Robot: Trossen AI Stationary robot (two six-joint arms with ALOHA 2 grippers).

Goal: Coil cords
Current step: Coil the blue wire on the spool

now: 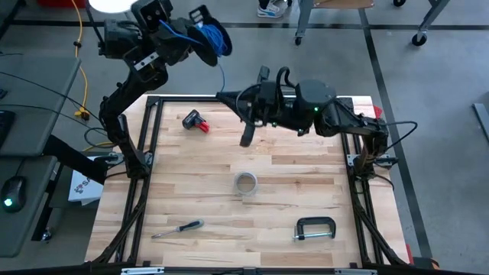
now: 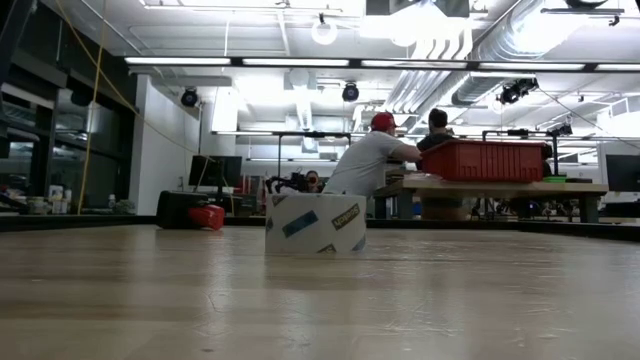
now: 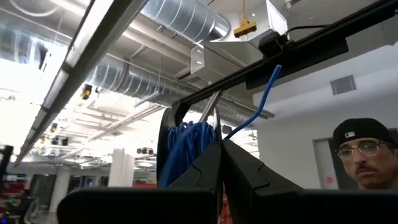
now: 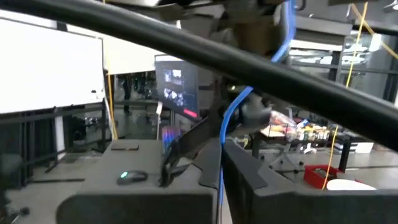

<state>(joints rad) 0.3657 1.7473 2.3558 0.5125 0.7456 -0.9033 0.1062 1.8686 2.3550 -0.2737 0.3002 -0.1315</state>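
Item: blue cord (image 1: 212, 34), partly wound. Most of it sits as a bundle of loops at my left gripper (image 1: 200, 30), which I hold raised beyond the far-left corner of the table (image 1: 306, 183). In the left wrist view the loops (image 3: 186, 146) hang just past my fingertips, and my two left fingers (image 3: 205, 174) are pressed together on the cord, one strand running up and away from them.

Item: free run of the same cord. A thin blue strand (image 1: 222, 75) drops from the bundle toward my right gripper (image 1: 246, 140), which hangs over the far middle of the table. In the right wrist view my right fingers (image 4: 208, 165) are closed on that strand (image 4: 227, 124), which passes straight between them and climbs toward the left arm.

Relation that matters: the strand's long axis runs from my right gripper up and to the left, to the bundle. My left gripper is at the coil; my right holds the tail. My judgement: the next loop needs the tail carried toward the bundle.

Item: pale grey cord. Not seen in any view.
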